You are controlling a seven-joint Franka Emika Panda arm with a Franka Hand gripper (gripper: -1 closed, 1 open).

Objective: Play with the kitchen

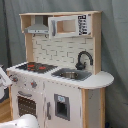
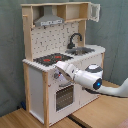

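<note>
Against a grey curtain (image 2: 10, 50) stands the kitchen (image 2: 60, 35), on a wood floor (image 2: 105, 107). Right at its front, under the hob (image 2: 50, 59), sits the gripper (image 2: 58, 76); open or closed, I cannot tell

A plain grey-green curtain (image 2: 112, 30) hangs behind, above a light wooden floor (image 2: 100, 107).

hand (image 2: 58, 76): fingers hidden | arm (image 1: 4, 76): cut off, first exterior view's left
</note>
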